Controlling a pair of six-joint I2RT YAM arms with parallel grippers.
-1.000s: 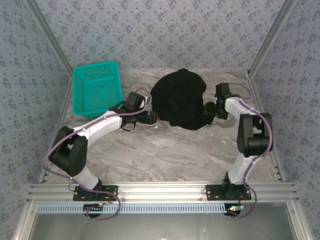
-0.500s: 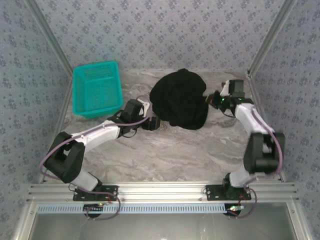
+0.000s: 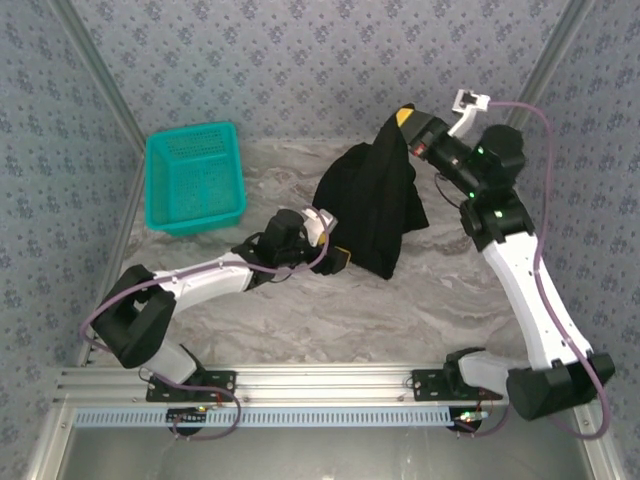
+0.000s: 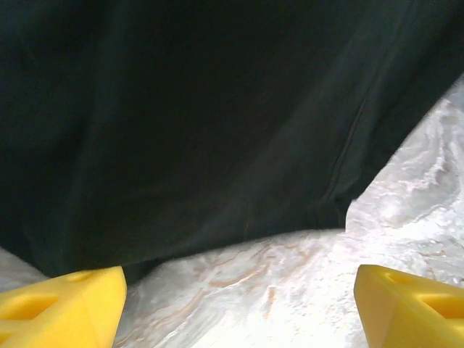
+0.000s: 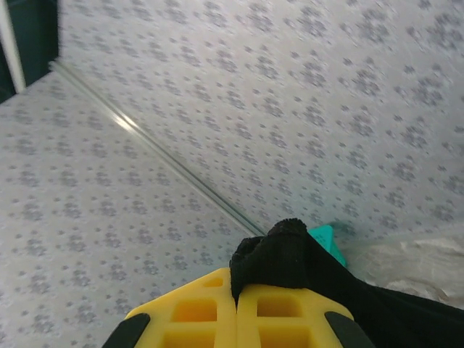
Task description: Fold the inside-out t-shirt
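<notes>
The black t-shirt [image 3: 368, 205] hangs from its top edge, raised off the back of the table, its lower part still draped on the marble. My right gripper [image 3: 405, 122] is shut on a bunched fold of that cloth [image 5: 290, 257], pinched between its yellow fingers [image 5: 217, 312] high near the back wall. My left gripper [image 3: 338, 258] is held low over the table just left of the shirt's bottom hem, open, its yellow fingertips [image 4: 61, 308] wide apart over bare marble. The dark cloth [image 4: 203, 123] hangs just ahead of them, not touching. No printed graphic shows.
A teal mesh basket [image 3: 195, 178] stands at the back left of the marble table [image 3: 400, 310]. Patterned walls [image 5: 217, 109] and metal frame posts close the back and sides. The aluminium rail [image 3: 320, 380] runs along the near edge.
The right arm has risen and swung up toward the back wall, lifting the shirt from a flat heap into a hanging drape. The left gripper has slid right, toward the shirt's lower edge.
</notes>
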